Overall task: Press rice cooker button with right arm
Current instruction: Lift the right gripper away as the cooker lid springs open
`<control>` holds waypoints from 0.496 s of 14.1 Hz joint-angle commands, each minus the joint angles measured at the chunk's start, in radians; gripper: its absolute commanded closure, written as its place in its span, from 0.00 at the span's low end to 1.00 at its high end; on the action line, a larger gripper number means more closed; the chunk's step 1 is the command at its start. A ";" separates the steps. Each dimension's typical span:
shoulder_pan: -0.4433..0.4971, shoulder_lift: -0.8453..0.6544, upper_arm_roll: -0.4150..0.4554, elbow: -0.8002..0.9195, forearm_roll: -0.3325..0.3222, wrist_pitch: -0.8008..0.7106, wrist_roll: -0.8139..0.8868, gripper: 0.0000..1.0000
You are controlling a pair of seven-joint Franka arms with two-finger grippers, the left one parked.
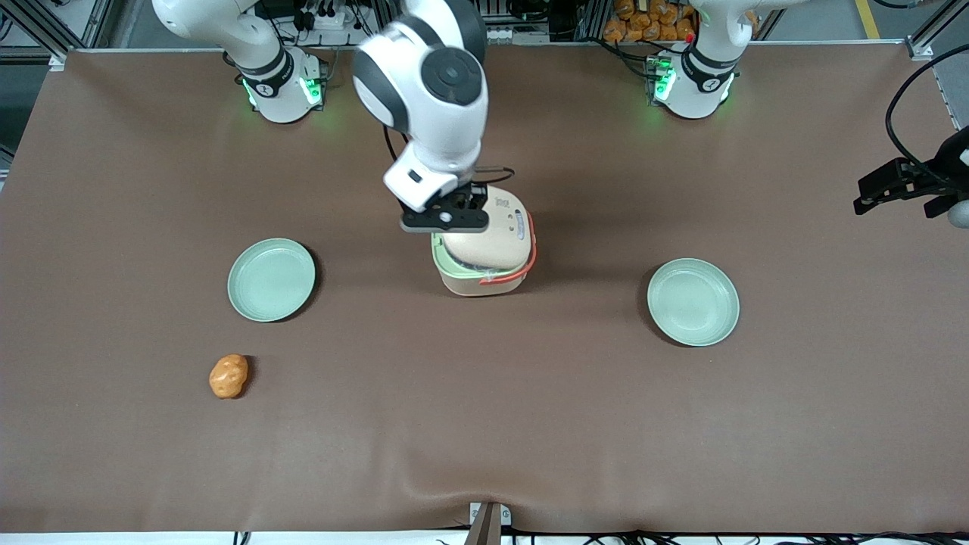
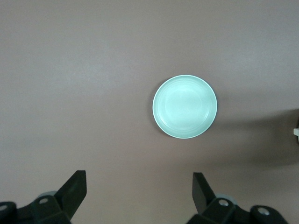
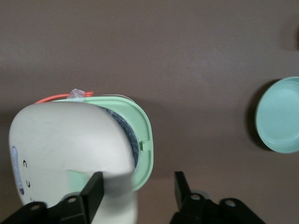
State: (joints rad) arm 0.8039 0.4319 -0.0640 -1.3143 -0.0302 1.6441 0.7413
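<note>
Basically found the rice cooker (image 1: 484,261) directly beneath the gripper (image 1: 453,218), mid-surface, with the right arm (image 1: 431,83) bent down over it from above. Logged the cream lid (image 3: 60,140) as tilted up off the pale green rim (image 3: 144,135), showing a strip of dark inner pot (image 3: 127,135) between them. Judged that as the latch released, or close to it, but couldn't confirm from this. Noted the coral handle (image 1: 531,256) lying folded down round the body, so nothing in the way of a top-down press.

Spotted the button (image 3: 77,178) as a pale green patch on the lid edge, right at one of the fingers (image 3: 95,190). Read that finger as moving away from it. Marked the gripper (image 3: 136,192) as spread wide, holding nothing, second finger hanging off the cooker's edge over bare surface (image 1: 484,424). Judged the wide spread as deliberate: the gripper opening as it moves away after the press.

Saw one green plate (image 1: 271,278) well apart from the gripper toward the working arm's end, another plate (image 1: 693,301) well apart toward the parked arm's end. Left an orange lumpy item (image 1: 229,376) out of it, nearer the front camera than the first plate.
</note>
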 commanded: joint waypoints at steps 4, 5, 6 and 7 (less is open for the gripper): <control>-0.169 -0.131 0.009 0.069 0.058 -0.177 -0.110 0.00; -0.207 -0.160 0.007 0.069 0.056 -0.214 -0.179 0.00; -0.248 -0.188 0.007 0.069 0.055 -0.258 -0.245 0.00; -0.288 -0.217 0.006 0.069 0.050 -0.304 -0.293 0.00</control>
State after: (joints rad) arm 0.5920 0.2791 -0.0702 -1.2323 0.0061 1.4050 0.5416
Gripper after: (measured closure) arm 0.000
